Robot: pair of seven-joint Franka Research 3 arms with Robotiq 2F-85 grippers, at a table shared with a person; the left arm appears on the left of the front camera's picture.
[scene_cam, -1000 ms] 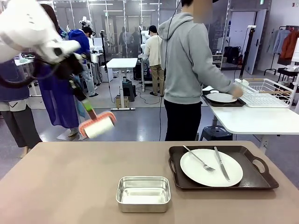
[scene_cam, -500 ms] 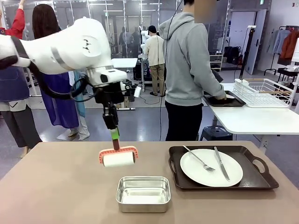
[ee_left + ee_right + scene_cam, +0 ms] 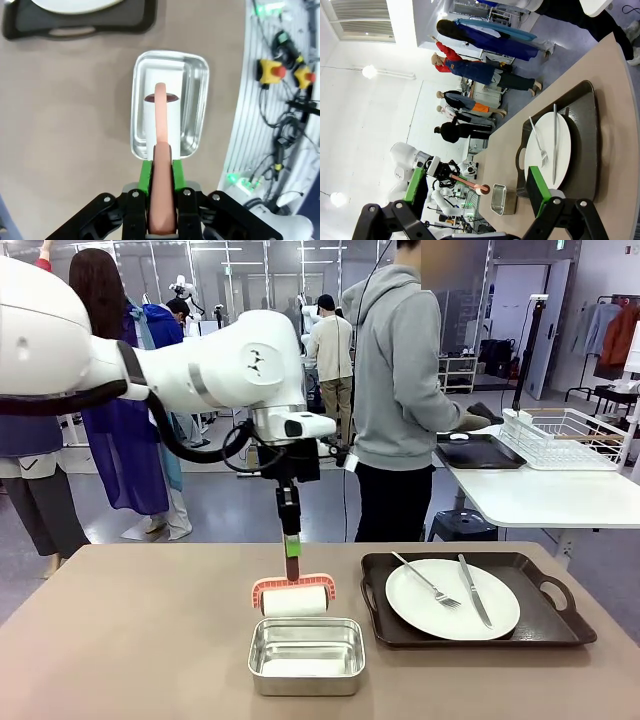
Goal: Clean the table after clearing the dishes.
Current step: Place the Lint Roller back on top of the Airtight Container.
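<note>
Table (image 3: pixel 120 640) top reads hard, smooth; plate (image 3: pixel 455 618) at right looks fragile, probably best lifted by tray (image 3: pixel 540 626) handles. Left gripper (image 3: pixel 161 172) clamps lint roller (image 3: pixel 293 601) handle; right gripper (image 3: pixel 476 187) gapes empty.

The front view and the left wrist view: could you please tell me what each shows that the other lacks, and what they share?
The front view gives the person at the white side table, the wire rack, and the fork and knife. The left wrist view gives yellow boxes with red buttons and loose cables. Both have the left hand shut on the lint roller by the steel pan, the plate on its dark tray, and the table.
</note>
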